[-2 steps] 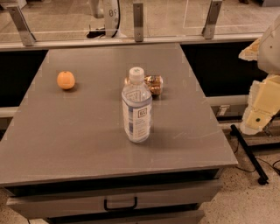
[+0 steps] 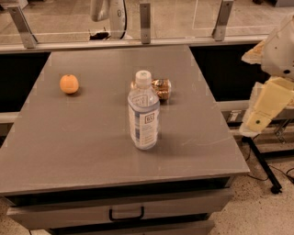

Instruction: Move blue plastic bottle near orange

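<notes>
The blue plastic bottle (image 2: 144, 112) stands upright near the middle of the grey table (image 2: 69, 147); it is clear, with a white cap and a pale label. The orange (image 2: 69, 84) lies at the table's left rear, well apart from the bottle. My gripper (image 2: 109, 13) shows at the right edge of the view, by the table's right side and far from both things. It holds nothing that I can see. My cream arm link (image 2: 268, 105) hangs off the table's right side.
A brown shiny wrapped snack (image 2: 161, 88) lies just behind and right of the bottle. A railing with metal posts (image 2: 145, 23) runs along the far edge. A drawer handle (image 2: 126, 214) sits below the front edge. A black stand leg (image 2: 262, 163) is on the floor at right.
</notes>
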### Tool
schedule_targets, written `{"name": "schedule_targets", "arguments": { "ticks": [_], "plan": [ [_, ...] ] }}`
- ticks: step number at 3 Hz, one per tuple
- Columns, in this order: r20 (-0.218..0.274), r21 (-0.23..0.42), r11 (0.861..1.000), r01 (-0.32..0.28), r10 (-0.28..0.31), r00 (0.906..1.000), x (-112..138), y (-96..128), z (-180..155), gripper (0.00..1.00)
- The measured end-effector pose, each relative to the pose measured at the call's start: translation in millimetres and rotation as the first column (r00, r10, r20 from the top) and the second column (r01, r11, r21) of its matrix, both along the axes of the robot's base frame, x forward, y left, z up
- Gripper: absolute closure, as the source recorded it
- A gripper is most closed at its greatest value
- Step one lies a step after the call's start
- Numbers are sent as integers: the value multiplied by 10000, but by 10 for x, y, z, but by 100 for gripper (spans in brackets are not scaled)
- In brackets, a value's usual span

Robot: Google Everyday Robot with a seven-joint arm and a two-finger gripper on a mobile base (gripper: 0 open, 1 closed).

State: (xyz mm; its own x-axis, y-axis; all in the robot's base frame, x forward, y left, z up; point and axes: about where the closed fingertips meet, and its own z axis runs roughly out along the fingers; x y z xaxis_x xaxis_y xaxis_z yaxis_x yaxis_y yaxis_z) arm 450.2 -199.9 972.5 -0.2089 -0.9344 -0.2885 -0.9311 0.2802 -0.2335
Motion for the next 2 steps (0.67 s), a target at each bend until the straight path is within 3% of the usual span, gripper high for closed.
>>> {"name": "schedule_targets", "arguments": {
  "ticks": [1, 2],
  "plan": [
    [243, 1831, 9825, -356, 317, 9992, 199, 387, -138, 0],
    [873, 3759, 9213, -991, 713, 9936, 311, 821, -241, 0]
  ]
}}
